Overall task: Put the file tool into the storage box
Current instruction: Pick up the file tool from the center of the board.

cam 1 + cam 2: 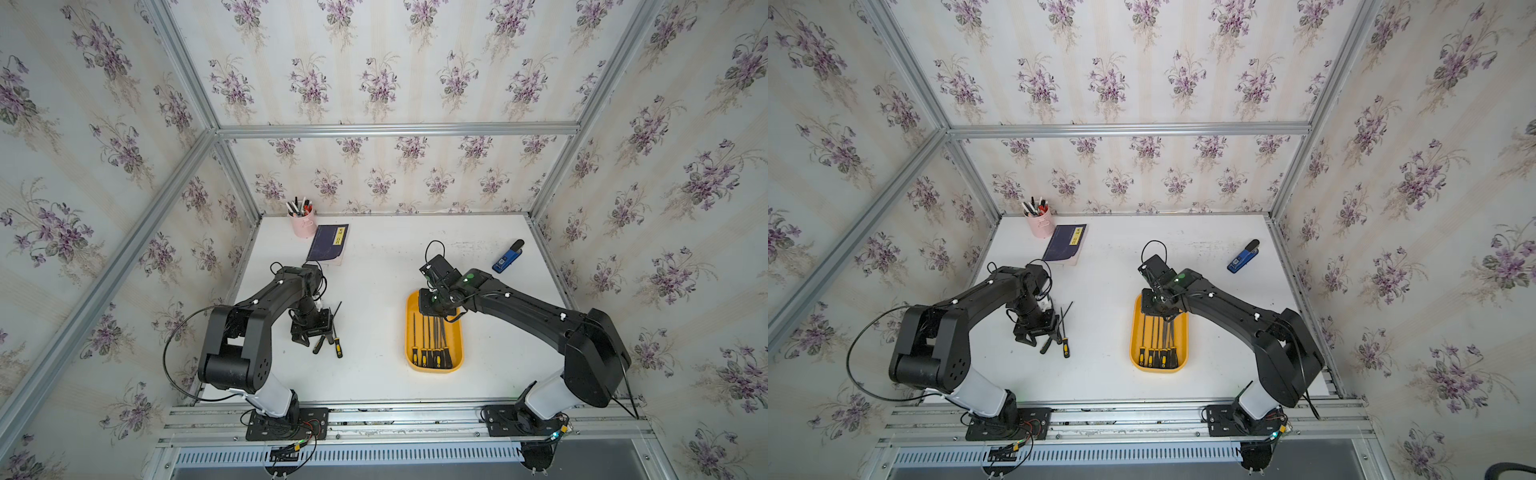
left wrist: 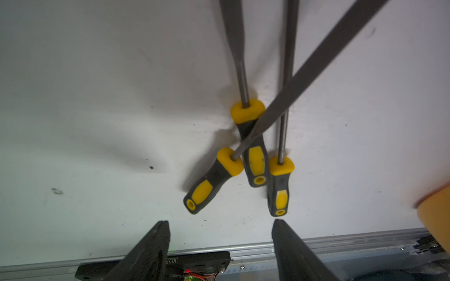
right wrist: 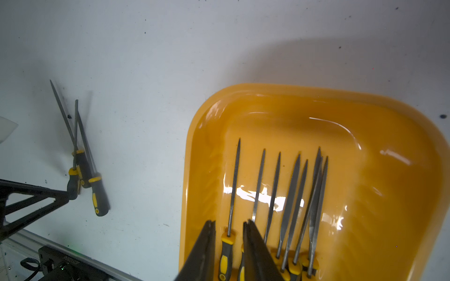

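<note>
Left wrist view gives me the left gripper (image 2: 219,222) with its jaws spread wide and nothing between them. Just in front of its fingertips (image 2: 155,243) three loose files lie on the white table (image 2: 85,97), with their handles toward the gripper. The tilted file (image 2: 211,181) rests with its blade across the handle of the middle file (image 2: 254,155) and across the shaft of the third file (image 2: 280,189). These last two lie almost parallel, close beside each other.

In both top views the three files are well apart from the storage box (image 1: 457,340) (image 1: 1183,336), on the left arm's side of it, and the left gripper hangs over their handle ends. In the right wrist view one left finger comes just beside the tilted file's handle; I cannot tell if they touch.

The storage box lies flat on the table. The right gripper (image 3: 229,222) hovers over the box's far end. Its jaws stand only narrowly apart and pinch nothing; the handle that I see through the gap belongs to a file lying on the box floor. The files in the box (image 3: 290,194) lie in a row, tips to the far end and handles to the near end.

Beyond the box, toward the back wall, a pink pen cup (image 1: 302,228) and a dark notebook (image 1: 328,245) stand on the left arm's side, and a blue stapler (image 1: 507,258) lies on the right arm's side.
</note>
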You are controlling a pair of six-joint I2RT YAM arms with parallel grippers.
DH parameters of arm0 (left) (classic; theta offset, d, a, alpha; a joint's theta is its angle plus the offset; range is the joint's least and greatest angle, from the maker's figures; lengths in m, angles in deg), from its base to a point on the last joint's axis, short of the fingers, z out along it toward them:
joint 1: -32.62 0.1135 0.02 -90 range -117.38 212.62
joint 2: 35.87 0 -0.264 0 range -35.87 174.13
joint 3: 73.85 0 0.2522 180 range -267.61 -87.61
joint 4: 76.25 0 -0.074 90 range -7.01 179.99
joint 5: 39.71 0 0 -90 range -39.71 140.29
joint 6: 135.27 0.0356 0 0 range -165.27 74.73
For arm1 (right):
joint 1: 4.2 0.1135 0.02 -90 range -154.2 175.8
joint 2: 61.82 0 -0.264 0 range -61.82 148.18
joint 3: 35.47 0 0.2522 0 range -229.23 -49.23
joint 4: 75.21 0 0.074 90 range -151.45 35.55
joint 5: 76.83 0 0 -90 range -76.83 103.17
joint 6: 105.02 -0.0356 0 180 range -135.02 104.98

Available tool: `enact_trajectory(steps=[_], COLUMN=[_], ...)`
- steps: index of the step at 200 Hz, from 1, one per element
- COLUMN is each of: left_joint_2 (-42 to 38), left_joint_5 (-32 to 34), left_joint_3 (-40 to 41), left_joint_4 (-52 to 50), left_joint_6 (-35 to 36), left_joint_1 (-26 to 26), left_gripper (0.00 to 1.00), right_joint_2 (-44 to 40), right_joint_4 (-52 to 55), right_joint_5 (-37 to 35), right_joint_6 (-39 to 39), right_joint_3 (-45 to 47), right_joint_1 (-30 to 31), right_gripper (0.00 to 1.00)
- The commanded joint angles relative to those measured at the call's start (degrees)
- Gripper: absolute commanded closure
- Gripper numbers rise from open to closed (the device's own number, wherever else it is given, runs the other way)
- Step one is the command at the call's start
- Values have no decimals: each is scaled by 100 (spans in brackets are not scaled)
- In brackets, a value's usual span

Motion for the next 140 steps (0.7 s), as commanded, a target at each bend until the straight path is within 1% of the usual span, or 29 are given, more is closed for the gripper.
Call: enact_trajectory(steps=[1, 7, 11, 18, 28, 39, 46, 49, 65, 89, 117, 140], left_joint_2=[229, 277, 304, 349, 428, 531, 585, 603, 630, 631, 522, 467], left_joint_5=[172, 202, 233, 345, 487, 603, 627, 629, 667, 661, 438, 82], left_joint_3=[22, 22, 30, 46, 58, 74, 70, 66, 79, 43, -24, -139], left_joint_4=[130, 172, 200, 266, 332, 380, 410, 414, 474, 487, 506, 396], left_joint_6=[-92, -98, -105, -133, -135, -136, -124, -119, -76, -28, 51, 117], left_joint_1=[-110, -111, -111, -119, -120, -116, -117, -113, -137, -136, -211, -271], left_gripper=[37, 38, 36, 37, 38, 44, 44, 48, 62, 79, 88, 91], right_joint_2=[87, 115, 125, 133, 140, 127, 108, 104, 56, 41, 86, 140], right_joint_4=[-92, -78, -74, -57, -51, -39, -21, -14, -38, -58, -108, -96], right_joint_5=[17, 10, 7, -1, -10, -17, -20, -11, -10, -4, 30, 33], right_joint_6=[76, 85, 92, 99, 110, 102, 95, 93, 75, 58, 57, 60], right_joint_3=[-131, -163, -176, -202, -205, -193, -174, -167, -84, 13, 13, -42], right_joint_1=[22, 24, 28, 30, 36, 39, 39, 38, 46, 52, 57, 57], right_gripper=[75, 75, 75, 75, 75, 75, 75, 75, 75, 75, 75, 76])
